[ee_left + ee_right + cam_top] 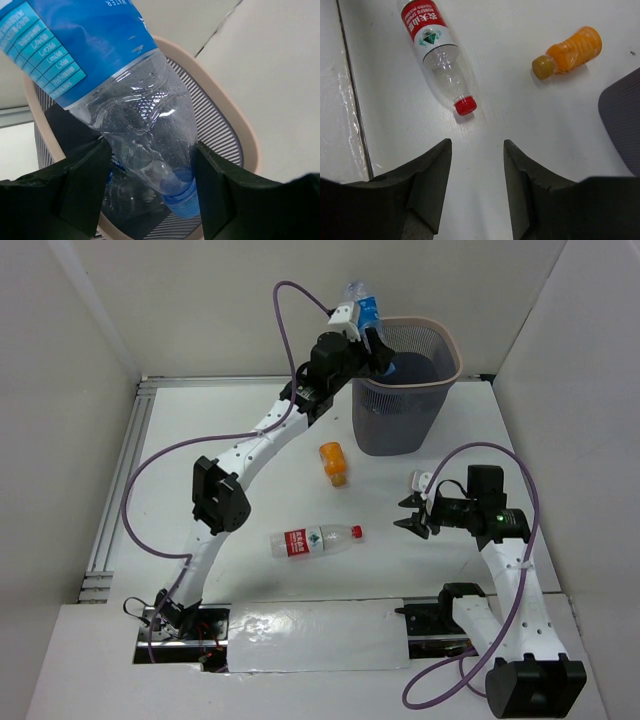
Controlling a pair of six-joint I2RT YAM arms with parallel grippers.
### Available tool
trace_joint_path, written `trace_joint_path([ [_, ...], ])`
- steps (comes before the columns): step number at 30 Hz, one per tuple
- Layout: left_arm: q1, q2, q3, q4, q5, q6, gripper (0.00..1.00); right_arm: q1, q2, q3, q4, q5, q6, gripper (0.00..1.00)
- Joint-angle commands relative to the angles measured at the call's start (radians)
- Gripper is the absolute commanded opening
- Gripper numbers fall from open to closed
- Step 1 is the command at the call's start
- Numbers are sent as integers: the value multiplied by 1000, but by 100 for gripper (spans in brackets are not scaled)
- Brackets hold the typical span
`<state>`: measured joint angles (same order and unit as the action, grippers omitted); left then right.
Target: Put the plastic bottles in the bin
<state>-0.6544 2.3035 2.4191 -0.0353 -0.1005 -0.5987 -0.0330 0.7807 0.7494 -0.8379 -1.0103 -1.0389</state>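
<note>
Left pincer (150, 182) pinching blue-label bottle (145, 115), cap down, over bin (400, 418) mouth, upper frame. Right pincer (476, 165) spread above table (520, 110); red-capped bottle (437, 45), orange bottle (570, 50) lying there.

The blue-labelled bottle (145, 115) is clear, glossy plastic, dimpled near its shoulder, and the bin (244, 145) has a smooth, matt pinkish rim over finely ribbed grey mesh. In the right wrist view the white table (520, 110) looks smooth and matt, with a shiny clear red-labelled bottle (437, 50) at eleven o'clock, a ribbed, translucent orange bottle (570, 52) at two o'clock, and the right gripper (476, 146) showing dark, matt, faintly grainy fingers (427, 180) at six. A crinkled silvery sheet (310, 635) gleams at six o'clock in the top view.
</note>
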Motion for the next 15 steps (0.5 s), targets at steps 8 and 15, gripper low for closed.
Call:
trace_joint_path([
  [8,-40,17,58,3,28,94,90,-5,29,-4,17,-27,2,62],
  [15,-40,-36,58,-6,39,114,100,-5,29,-13,49,-27,-18,80],
])
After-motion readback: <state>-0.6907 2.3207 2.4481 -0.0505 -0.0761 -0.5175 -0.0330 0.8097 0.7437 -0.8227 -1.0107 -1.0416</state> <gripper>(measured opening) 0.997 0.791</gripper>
